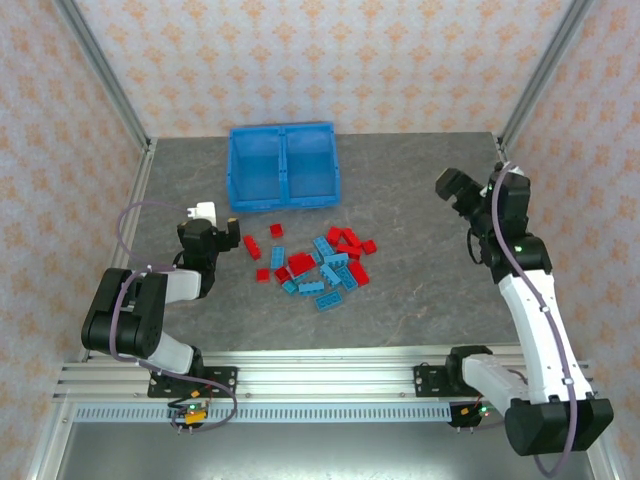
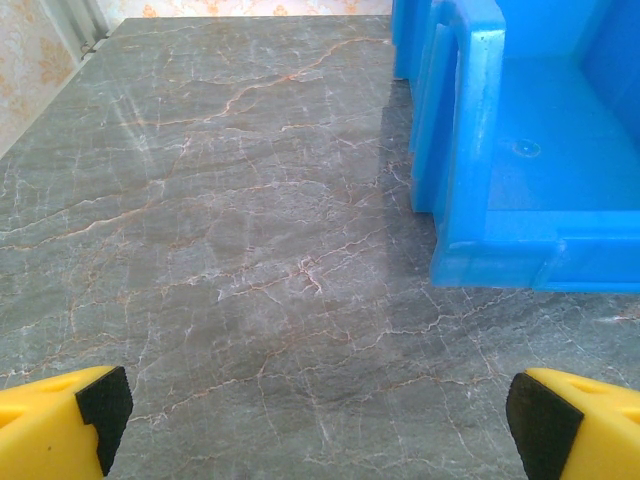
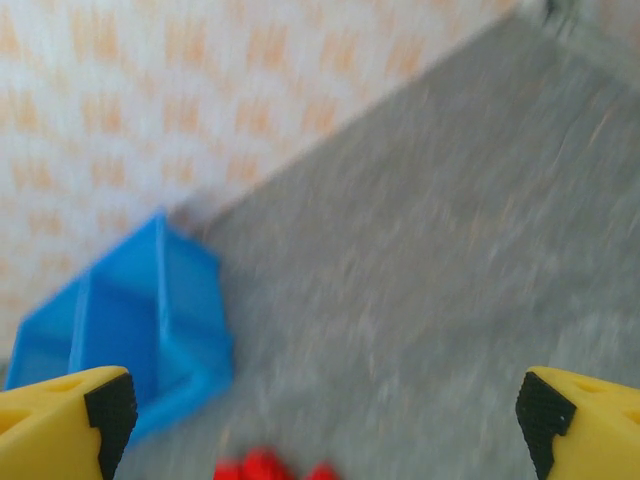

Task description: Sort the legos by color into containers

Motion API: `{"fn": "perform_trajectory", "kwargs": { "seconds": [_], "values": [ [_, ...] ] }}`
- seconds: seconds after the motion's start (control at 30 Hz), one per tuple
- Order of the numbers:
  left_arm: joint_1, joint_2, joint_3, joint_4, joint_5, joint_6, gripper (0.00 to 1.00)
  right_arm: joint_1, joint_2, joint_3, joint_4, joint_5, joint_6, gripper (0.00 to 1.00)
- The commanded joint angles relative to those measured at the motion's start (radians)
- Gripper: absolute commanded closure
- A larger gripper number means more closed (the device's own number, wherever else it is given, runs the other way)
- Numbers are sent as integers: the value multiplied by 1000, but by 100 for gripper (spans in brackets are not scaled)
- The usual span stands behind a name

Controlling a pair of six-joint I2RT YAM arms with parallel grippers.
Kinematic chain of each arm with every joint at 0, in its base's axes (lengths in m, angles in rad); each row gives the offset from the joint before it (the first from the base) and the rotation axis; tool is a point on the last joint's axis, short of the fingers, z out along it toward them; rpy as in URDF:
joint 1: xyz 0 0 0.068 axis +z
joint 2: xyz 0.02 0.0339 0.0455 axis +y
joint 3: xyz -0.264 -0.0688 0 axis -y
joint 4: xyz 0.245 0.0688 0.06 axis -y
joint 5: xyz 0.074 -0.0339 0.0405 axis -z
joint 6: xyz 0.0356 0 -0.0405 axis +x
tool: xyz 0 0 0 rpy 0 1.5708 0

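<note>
legos (image 1: 320,265): red + lt-blue mix, loose pile on table (image 1: 420,300), mid-field, near side of the bin (image 1: 283,130), between both arms. None in either pincer.
bin: far-centre, 2 compartments side by side w/ centre wall. Both look bare from top cam, though lt-blue bricks on blue plastic would be hard to spot.
left gripper (image 1: 215,222): jaws spread wide, nothing between them. Low over table, just left of pile.
right gripper (image 1: 455,190): jaws spread wide, empty. Raised, well apart from pile on the right.
handling (est.): tiny, light, rigid plastic, not fragile. Smooth sides, so prob. slippery and apt to pop out if pinched off-centre.
grip pt (est.): across the short width on flat side walls, not on studs. Centre bricks touch or overlap, so the stray reds (image 1: 250,245) on the pile's left edge are the easier first picks.
top cam: whole layout, i.e. pile vs bin vs arms.
left wrist: left gripper (image 2: 320,420) aimed at bare table (image 2: 250,250), bin (image 2: 470,120) near-left corner close up, visible floor bare.
right wrist: blurred. Right gripper (image 3: 325,415), bin (image 3: 130,320) at an angle, a few red legos (image 3: 265,465) at bottom edge.
</note>
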Motion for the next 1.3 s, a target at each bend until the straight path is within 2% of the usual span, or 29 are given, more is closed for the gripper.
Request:
{"fn": "perform_trajectory", "kwargs": {
  "seconds": [0.0,0.1,0.2,0.27,0.4,0.47,0.63,0.7,0.8,0.9,1.1,1.2,1.27],
  "values": [
    [2,-1,2,35,-7,14,0,82,74,66,-396,-190,27,1],
    [-4,-34,48,-62,15,29,0,179,154,129,-486,-209,9,1],
    [-34,-131,156,-356,-15,52,0,256,248,163,-506,-222,1,1],
    [-56,-241,159,-437,21,60,0,292,304,169,-490,-217,4,1],
    [-125,-495,237,-729,79,-16,0,335,423,187,-432,-183,43,1],
    [-201,-591,277,-857,107,-8,1,347,477,208,-398,-178,52,1],
    [-493,-707,411,-1197,98,103,1,365,620,268,-323,-127,14,1],
    [-594,-726,451,-1290,109,126,1,366,693,305,-323,-69,-24,8],
    [-709,-725,491,-1368,112,129,1,378,789,366,-314,-67,-112,16],
    [-775,-702,501,-1395,113,138,1,398,866,413,-299,-37,-198,24],
    [-785,-677,471,-1356,121,150,0,409,1036,548,-326,-95,-269,35],
    [-784,-652,485,-1373,171,191,0,415,1099,580,-324,-113,-261,41],
    [-784,-633,500,-1396,166,198,0,417,1132,586,-312,-117,-247,46]
  ]
}}
